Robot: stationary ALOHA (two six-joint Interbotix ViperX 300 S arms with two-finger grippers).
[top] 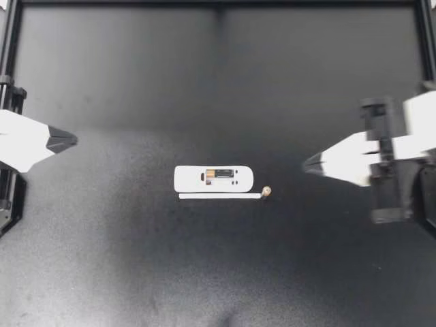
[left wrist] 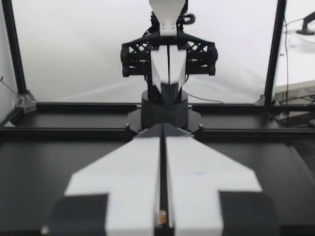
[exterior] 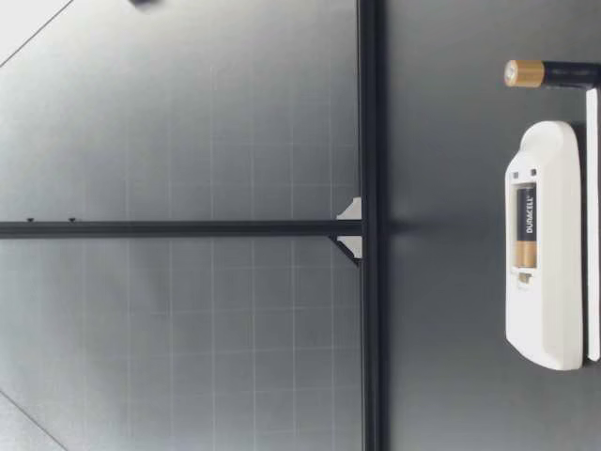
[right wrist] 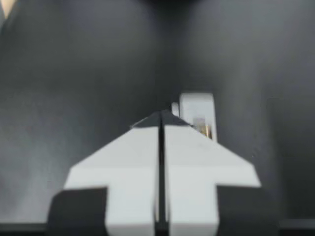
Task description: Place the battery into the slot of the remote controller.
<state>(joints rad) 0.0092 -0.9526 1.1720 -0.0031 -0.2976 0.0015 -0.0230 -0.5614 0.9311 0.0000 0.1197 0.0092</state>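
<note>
The white remote controller (top: pixel 213 178) lies face down at the table's middle, its slot open with one battery (top: pixel 219 174) seated in it. A loose battery (top: pixel 266 192) appears to stand on end just off the remote's right end, beside the thin white cover strip (top: pixel 220 196). My left gripper (top: pixel 68 141) hangs shut and empty at the far left. My right gripper (top: pixel 310 163) is shut and empty, right of the loose battery. The low view shows the remote (exterior: pixel 545 244), the seated battery (exterior: pixel 526 225) and the loose battery (exterior: pixel 549 73). The remote (right wrist: pixel 197 110) lies ahead of my right gripper (right wrist: pixel 161 114).
Black frame rails (top: pixel 218 3) border the dark table at the back and sides. In the left wrist view my left gripper (left wrist: pixel 165 127) points across at my right arm (left wrist: pixel 169 59).
</note>
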